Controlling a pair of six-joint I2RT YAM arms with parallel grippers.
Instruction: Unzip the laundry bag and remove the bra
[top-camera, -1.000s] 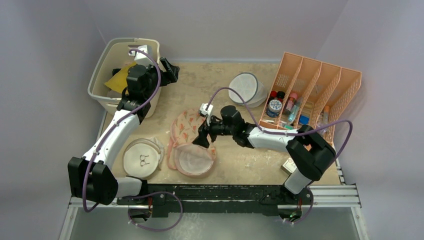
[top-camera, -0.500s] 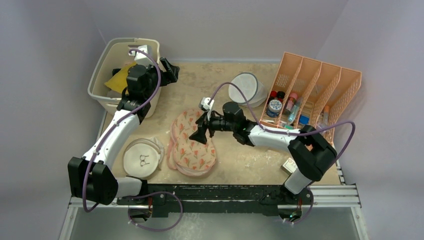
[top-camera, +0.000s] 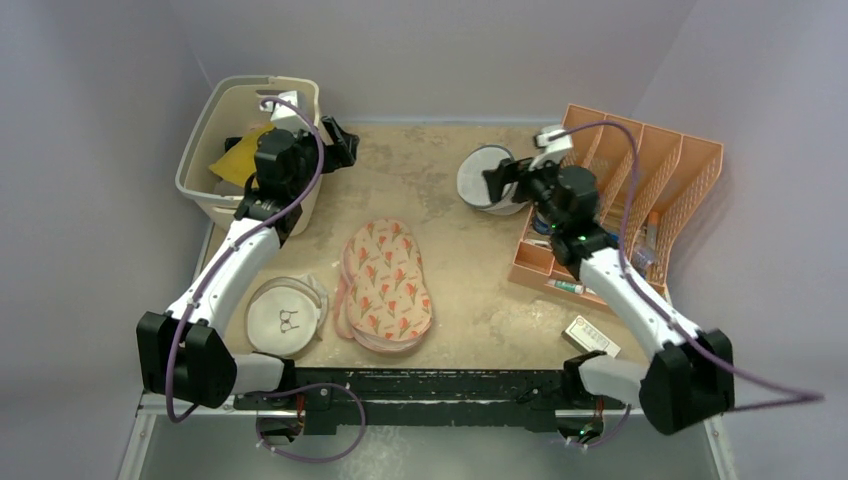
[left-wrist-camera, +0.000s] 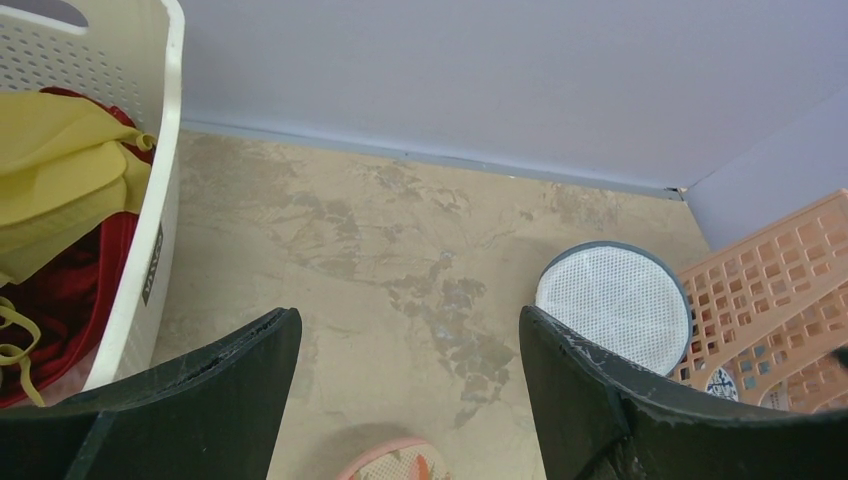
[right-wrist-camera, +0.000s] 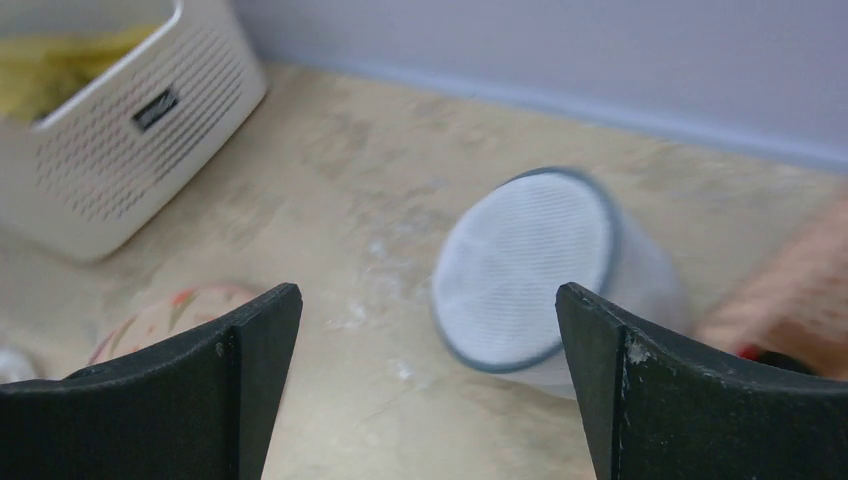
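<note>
The flower-print laundry bag (top-camera: 385, 285) lies flat and closed at the table's middle. Its tip shows in the left wrist view (left-wrist-camera: 400, 462) and in the right wrist view (right-wrist-camera: 165, 315). The mustard-yellow bra (top-camera: 240, 158) lies in the white basket (top-camera: 195, 190) over a red garment, and it also shows in the left wrist view (left-wrist-camera: 60, 170). My left gripper (top-camera: 340, 143) is open and empty just right of the basket. My right gripper (top-camera: 497, 185) is open and empty, beside the round mesh drum (top-camera: 490, 172), far from the bag.
A round white mesh bag with a bra icon (top-camera: 287, 317) lies left of the laundry bag. An orange divided organiser (top-camera: 640, 190) with bottles stands at the right. A small box (top-camera: 591, 336) lies near the front right edge.
The right arm left the laundry bag and swung back and right to the mesh drum. The bag's raised flap, which showed pale mesh, now lies shut. The left arm has not moved.
</note>
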